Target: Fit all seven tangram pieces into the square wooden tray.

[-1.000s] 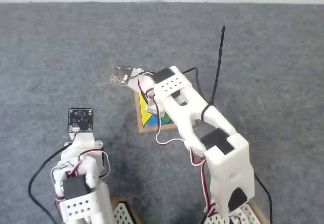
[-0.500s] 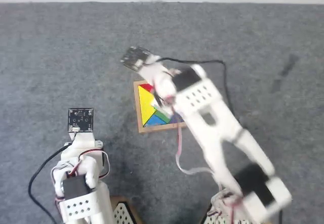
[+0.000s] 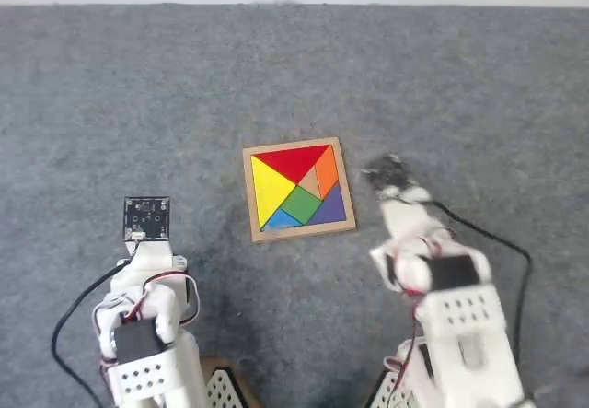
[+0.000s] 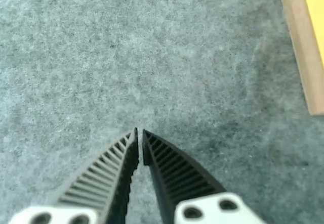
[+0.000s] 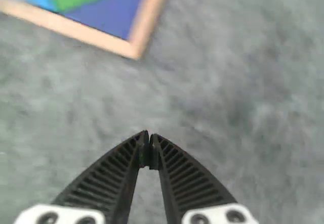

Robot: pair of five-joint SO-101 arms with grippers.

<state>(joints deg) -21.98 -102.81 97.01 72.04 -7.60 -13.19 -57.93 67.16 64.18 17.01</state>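
High view: the square wooden tray (image 3: 249, 196) lies on the grey mat (image 3: 138, 86), packed flush with seven differently coloured tangram pieces (image 3: 301, 204).

Left wrist view: the left gripper (image 4: 140, 132) is clenched on nothing, the tray's rim nearby.

Right wrist view: the right gripper (image 5: 149, 134) is clenched and empty, near the tray's corner.

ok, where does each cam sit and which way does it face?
High: fixed overhead, looks down on mat; left arm, right arm near, tray beyond.
Left wrist: on left arm, looks past the shut left gripper at mat and tray rim.
Right wrist: on right arm, looks past the shut right gripper at mat and a tray corner.
Shared: all three show tray and mat.
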